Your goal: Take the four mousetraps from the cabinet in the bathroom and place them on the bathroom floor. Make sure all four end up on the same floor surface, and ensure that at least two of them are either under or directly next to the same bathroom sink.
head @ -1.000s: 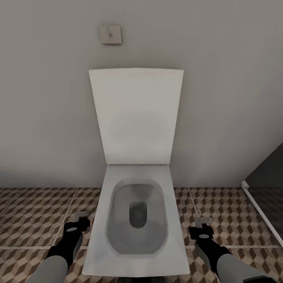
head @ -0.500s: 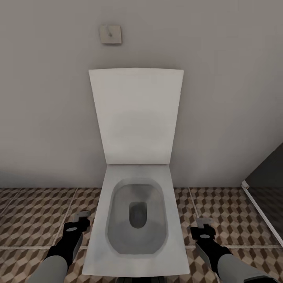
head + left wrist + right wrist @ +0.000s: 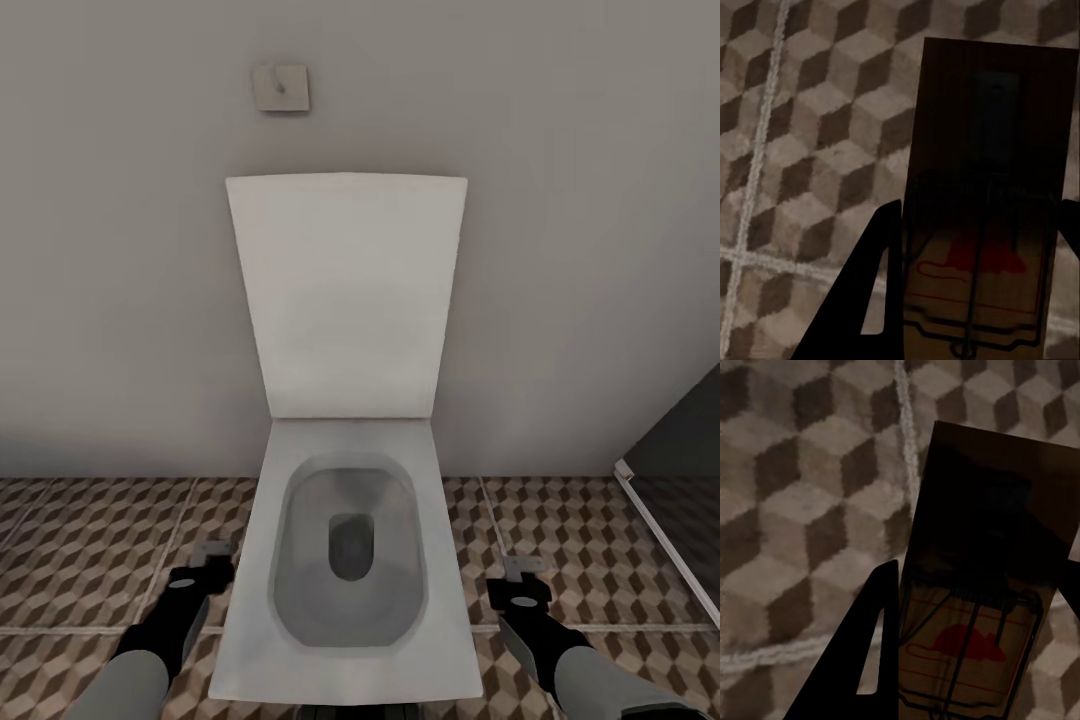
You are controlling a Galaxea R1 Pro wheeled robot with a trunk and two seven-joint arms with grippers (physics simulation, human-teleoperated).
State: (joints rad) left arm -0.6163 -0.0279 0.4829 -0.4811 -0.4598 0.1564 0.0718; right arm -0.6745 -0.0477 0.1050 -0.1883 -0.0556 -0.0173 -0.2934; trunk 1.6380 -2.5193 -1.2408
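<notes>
My left pincer [image 3: 975, 300] holds one mousetrap [image 3: 982, 225], my right pincer [image 3: 975, 660] another mousetrap [image 3: 979, 607]; neither is on the floor [image 3: 90, 540] yet.

Forearms: light grey rounded sleeves at the frame's lower corners.
Wrists: black housings, each with a small grey oval mark on top.
left end effector [image 3: 210, 553]: black body, pale grey tip.
right end effector [image 3: 521, 566]: same build.
Fingers [image 3: 866, 296]: black, flat, with a slim triangular cut-out.
</notes>
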